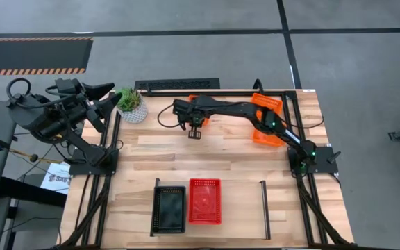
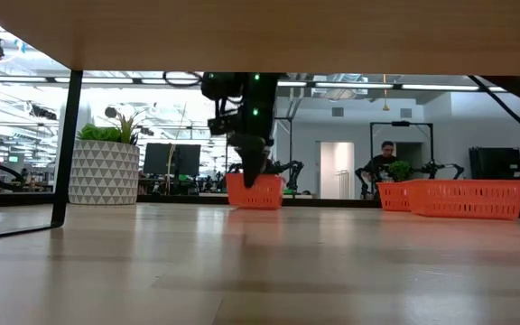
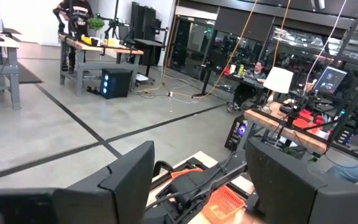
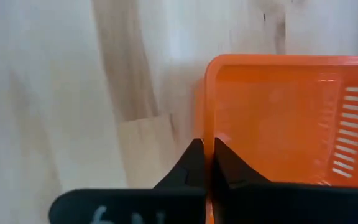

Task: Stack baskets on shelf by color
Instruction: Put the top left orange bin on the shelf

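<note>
Seen from above, the left gripper (image 1: 106, 94) waits with its fingers parted beside the potted plant (image 1: 131, 104). Right of the plant, the right gripper (image 1: 194, 125) pinches an orange basket (image 4: 291, 118) by its rim. Black basket (image 1: 169, 210) and red basket (image 1: 205, 201) already sit on the shelf (image 1: 242, 208). Lift straight up, keeping the wall clamped, before carrying it shelfward.

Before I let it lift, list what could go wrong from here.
1. The right gripper pinches only one thin rim of an orange basket. Once lifted, the basket may tilt or slip.
2. The right arm lies over a second orange basket, so swinging toward the shelf could drag it along.
3. The potted plant stands close by and might get bumped.
</note>
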Tool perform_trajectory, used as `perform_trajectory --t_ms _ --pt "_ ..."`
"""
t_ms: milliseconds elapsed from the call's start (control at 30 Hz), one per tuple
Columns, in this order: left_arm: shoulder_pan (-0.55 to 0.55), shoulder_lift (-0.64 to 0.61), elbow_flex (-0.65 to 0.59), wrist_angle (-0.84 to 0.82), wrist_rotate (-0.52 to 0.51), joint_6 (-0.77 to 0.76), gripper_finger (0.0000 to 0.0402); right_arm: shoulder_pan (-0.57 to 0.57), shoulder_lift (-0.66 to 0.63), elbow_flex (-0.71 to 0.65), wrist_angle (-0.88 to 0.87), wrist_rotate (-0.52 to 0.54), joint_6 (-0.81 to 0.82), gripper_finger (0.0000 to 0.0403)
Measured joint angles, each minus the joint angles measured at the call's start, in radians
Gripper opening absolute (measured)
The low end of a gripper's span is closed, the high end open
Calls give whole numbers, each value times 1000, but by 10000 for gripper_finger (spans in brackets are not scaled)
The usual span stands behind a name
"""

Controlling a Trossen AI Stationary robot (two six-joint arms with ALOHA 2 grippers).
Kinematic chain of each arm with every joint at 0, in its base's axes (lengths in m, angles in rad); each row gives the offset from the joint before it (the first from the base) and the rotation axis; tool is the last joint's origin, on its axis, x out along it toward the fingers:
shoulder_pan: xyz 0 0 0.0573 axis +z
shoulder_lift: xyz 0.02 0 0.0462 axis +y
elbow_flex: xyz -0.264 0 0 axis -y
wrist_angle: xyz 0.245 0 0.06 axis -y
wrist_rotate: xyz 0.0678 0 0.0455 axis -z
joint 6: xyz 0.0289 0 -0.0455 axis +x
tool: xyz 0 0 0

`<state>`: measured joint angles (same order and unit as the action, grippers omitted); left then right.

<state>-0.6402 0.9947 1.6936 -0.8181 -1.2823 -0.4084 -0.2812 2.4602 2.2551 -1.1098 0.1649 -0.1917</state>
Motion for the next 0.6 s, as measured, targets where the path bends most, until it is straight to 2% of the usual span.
perform_trajectory --t_ms 267,500,600 --pt "0 -1 0 0 0 0 242 20 -97 33 -91 -11 38 3" --pt "0 -4 0 0 1 4 242 91 -329 42 -187 -10 160 2" --pt "0 -8 0 0 2 4 242 153 -444 42 -269 38 270 2"
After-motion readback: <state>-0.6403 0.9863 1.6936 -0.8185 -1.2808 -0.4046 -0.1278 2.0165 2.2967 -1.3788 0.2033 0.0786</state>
